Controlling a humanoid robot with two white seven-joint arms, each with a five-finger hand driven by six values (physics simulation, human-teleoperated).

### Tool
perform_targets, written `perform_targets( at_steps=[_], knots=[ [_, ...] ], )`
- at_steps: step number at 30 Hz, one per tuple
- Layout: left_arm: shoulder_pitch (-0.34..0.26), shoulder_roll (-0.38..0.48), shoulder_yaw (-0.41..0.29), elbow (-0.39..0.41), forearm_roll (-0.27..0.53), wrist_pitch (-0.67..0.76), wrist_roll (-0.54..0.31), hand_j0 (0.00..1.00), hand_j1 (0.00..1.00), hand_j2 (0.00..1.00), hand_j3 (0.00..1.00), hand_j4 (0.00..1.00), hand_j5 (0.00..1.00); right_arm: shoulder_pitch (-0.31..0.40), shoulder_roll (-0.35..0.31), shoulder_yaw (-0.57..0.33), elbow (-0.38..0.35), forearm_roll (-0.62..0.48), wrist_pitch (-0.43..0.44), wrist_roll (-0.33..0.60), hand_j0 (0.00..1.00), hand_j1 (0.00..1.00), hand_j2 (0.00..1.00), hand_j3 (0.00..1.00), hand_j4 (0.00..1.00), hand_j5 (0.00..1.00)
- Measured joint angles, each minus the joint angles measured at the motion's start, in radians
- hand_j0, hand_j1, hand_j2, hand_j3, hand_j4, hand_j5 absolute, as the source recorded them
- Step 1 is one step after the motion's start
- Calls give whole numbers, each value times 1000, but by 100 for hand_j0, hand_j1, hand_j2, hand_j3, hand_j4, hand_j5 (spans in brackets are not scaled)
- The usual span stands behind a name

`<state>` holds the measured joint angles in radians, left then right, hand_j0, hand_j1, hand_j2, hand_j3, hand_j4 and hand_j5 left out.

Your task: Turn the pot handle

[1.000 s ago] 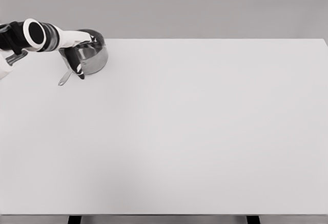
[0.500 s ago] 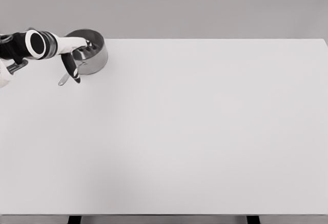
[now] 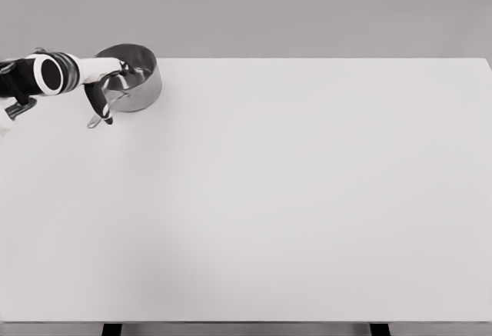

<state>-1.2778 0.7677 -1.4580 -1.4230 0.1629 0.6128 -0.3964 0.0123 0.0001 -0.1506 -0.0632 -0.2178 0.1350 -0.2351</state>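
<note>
- A shiny steel pot (image 3: pixel 138 81) sits at the far left corner of the white surface (image 3: pixel 292 197), right up against the back edge.
- Its thin handle (image 3: pixel 98 114) sticks out from the pot's lower left side, angling down and toward the near-left, with its tip resting low over the surface.
- The left arm (image 3: pixel 46 73) reaches in from the left edge of the view, white with a black-and-white ring at the wrist, lying nearly level just above the surface.
- The left hand (image 3: pixel 106 88) is at the pot's left side, where the handle meets the body. One dark finger points down across the handle, spread from the others over the pot's mouth, and the handle isn't gripped, though the view is small and I can't see every finger.
- Part of the hand also overlaps the pot's rim, so whether it touches the rim as well I can't tell.
- The pot stands upright, its open mouth facing up, the inside wall catching the light.
- Two dark legs (image 3: pixel 112 328) show beneath the near edge of the surface.
</note>
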Motion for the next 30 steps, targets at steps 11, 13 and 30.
perform_targets(
  at_steps=[11, 13, 30],
  knots=[
    [26, 28, 1, 1, -17, 0, 17, 100, 100, 100, 100, 100, 100, 0, 0, 0, 0, 0, 0, -1, 100, 100, 100, 100, 100, 100],
    [28, 29, 1, 2, -17, 0, 29, 100, 100, 100, 100, 100, 100, 0, 0, 0, 0, 0, 0, 0, 100, 100, 100, 100, 100, 100],
    [51, 75, 8, 8, -18, 0, 94, 100, 100, 100, 100, 100, 100, 0, 0, 0, 0, 0, 0, 0, 100, 100, 100, 100, 100, 100]
  ],
)
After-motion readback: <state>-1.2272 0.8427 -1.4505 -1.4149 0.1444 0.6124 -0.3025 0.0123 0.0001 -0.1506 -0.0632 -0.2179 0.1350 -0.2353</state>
